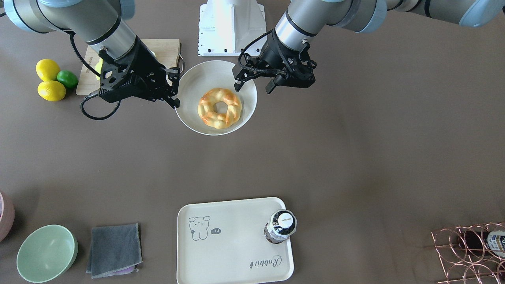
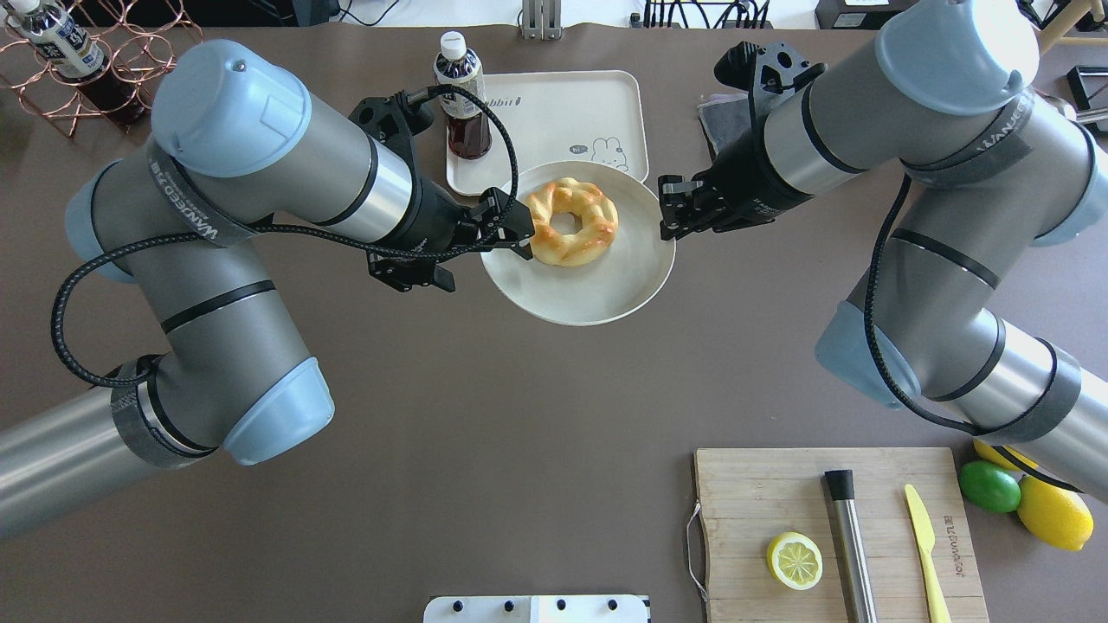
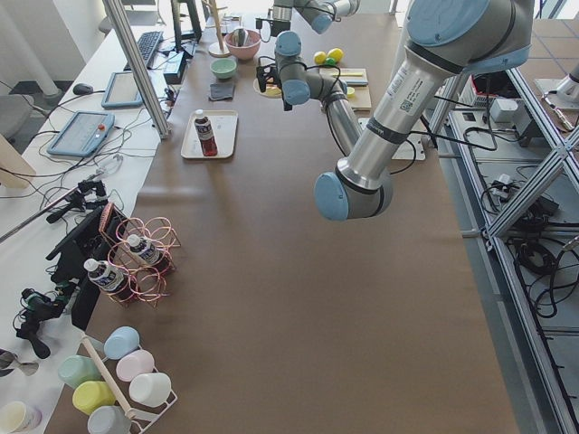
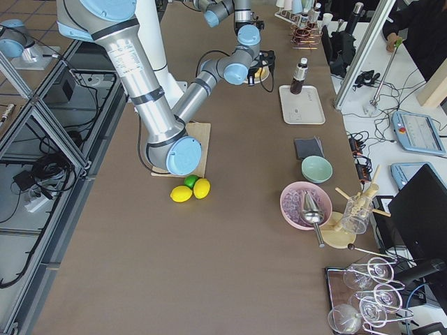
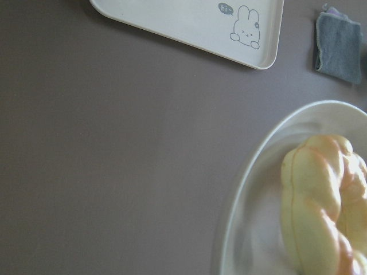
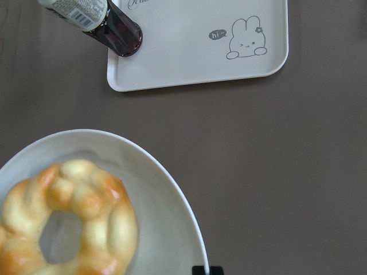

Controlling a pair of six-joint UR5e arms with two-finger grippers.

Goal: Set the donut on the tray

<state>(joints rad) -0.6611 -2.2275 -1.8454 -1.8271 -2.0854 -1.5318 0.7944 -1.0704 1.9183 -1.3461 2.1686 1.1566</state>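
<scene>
The donut [image 1: 219, 108], braided, pale yellow with orange-brown patches, lies on a round off-white plate [image 1: 193, 85] at mid-table. It also shows in the overhead view [image 2: 571, 221] and in both wrist views [image 5: 321, 206] [image 6: 69, 217]. My left gripper [image 1: 254, 85] is open and empty, just above the plate's rim beside the donut. My right gripper [image 1: 173, 87] is closed at the opposite rim. The cream tray [image 1: 232, 244] with the rabbit drawing lies across the table from me, apart from the plate, with a dark drink bottle [image 1: 281, 227] standing on one corner.
A wooden cutting board [image 2: 831, 528] with a lemon half [image 2: 795, 560], a steel rod and a yellow knife lies at my near right, with lemons and a lime [image 2: 1052, 510] beside it. A green bowl [image 1: 46, 252], a grey cloth [image 1: 114, 249] and a copper wire rack [image 1: 469, 252] sit along the far edge.
</scene>
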